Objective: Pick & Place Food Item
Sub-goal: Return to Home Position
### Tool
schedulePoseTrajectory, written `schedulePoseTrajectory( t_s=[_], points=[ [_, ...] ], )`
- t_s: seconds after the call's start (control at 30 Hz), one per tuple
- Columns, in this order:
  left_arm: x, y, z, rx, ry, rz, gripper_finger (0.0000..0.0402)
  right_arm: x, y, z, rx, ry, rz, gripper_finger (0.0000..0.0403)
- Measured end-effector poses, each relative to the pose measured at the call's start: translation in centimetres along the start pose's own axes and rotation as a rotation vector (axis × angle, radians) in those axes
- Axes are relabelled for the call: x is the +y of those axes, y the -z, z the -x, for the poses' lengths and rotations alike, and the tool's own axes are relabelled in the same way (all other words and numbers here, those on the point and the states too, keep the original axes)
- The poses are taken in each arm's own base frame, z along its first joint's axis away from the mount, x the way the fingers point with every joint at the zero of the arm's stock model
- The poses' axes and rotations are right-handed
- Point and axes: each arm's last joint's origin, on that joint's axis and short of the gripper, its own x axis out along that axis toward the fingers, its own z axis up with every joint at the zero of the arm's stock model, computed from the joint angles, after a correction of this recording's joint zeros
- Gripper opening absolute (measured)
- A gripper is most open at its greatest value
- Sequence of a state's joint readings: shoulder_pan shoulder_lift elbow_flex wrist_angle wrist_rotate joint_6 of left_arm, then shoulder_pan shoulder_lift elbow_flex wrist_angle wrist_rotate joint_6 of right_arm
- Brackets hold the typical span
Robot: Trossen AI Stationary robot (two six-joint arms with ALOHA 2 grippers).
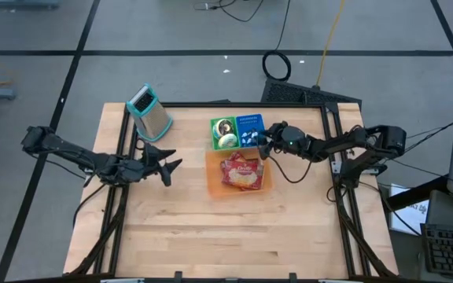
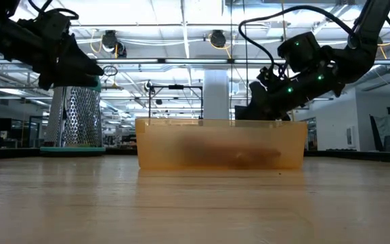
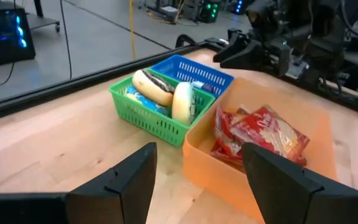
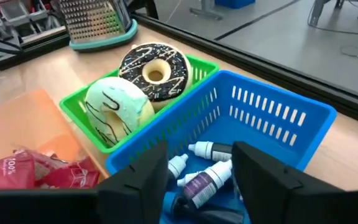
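I work in a robotics lab: taped concrete floor (image 1: 171,31), overhead strip lights (image 2: 181,27), a lit computer tower (image 3: 2,34), a keyboard (image 1: 451,248)

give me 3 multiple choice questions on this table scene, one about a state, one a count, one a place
1. The right gripper, by the blue plastic basket, is:
A) open
B) shut on a bottle
C) shut on a doughnut

2. How many doughnuts sit in the green plastic basket?
A) one
B) two
C) four

3. The red snack packets lie in:
A) the blue basket
B) the green basket
C) the orange plastic bin

Answers:
1 A: its fingers stand apart with nothing between them.
2 B: one is chocolate-iced and one pale green.
3 C: the packets rest inside its walls.

The left gripper hangs open to the left of the bins.
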State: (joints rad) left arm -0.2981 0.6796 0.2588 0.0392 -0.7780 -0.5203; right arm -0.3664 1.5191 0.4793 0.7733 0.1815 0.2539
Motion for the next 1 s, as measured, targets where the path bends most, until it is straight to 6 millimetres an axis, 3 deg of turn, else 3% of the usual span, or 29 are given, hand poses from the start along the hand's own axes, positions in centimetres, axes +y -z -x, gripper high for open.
schedulePoseTrajectory(
  t_s=[0.27, 0.43, 0.63, 0.87, 1.0],
  points=[
    [0.5, -1.6, 1.6, -0.082, 0.097, -0.068, 0.0237, 0.0, -1.5, 1.9, 0.017, 0.001, 0.091, 0.0205],
    [1.8, -2.4, 3.5, -0.122, 0.18, -0.093, 0.0237, -0.2, -3.3, 5.5, 0.044, 0.007, 0.118, 0.0206],
    [3.6, -1.8, 5.0, -0.083, 0.234, -0.144, 0.0237, -0.5, -5.3, 10.1, -0.022, -0.007, 0.098, 0.0202],
    [4.4, -2.0, 5.8, -0.157, 0.286, -0.155, 0.0237, -1.1, -4.8, 14.3, -0.024, -0.078, 0.151, 0.0207],
    [3.9, -0.1, 4.8, -0.156, 0.376, -0.151, 0.0237, -1.2, -3.5, 15.6, -0.122, -0.227, 0.163, 0.0205]
  ],
)
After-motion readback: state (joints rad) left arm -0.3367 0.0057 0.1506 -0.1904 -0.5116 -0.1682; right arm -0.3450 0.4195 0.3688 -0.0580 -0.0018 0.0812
